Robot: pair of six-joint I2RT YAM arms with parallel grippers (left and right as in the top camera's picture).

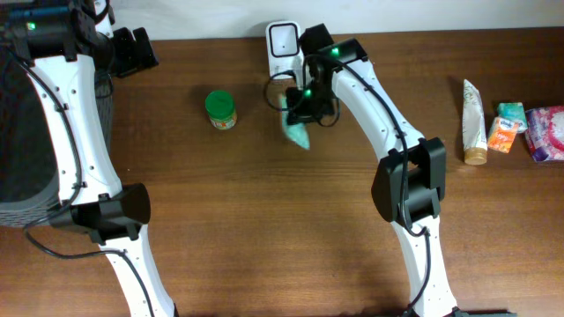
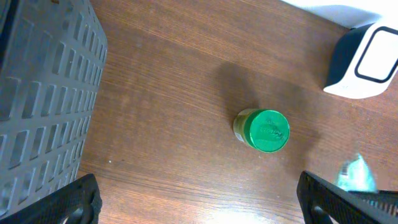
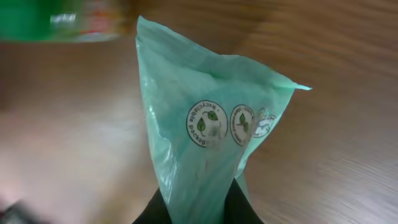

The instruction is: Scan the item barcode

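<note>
Right gripper (image 3: pixel 198 210) pinching green pouch (image 3: pixel 205 124) by one end beside far-edge scanner (image 1: pixel 284 42), likely presenting its barcode; left gripper (image 1: pixel 144 51) spread, idle.

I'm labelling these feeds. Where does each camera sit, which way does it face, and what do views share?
Overhead: above the table, facing straight down; both arms show.
Left wrist: faces down at jar and basket; open left gripper at bottom.
Right wrist: faces green pouch held in right gripper.
Shared: jar and scanner, overhead and left wrist.

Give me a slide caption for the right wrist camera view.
Right gripper pinches a mint-green pouch printed with leaf logos, wooden table behind.
</note>
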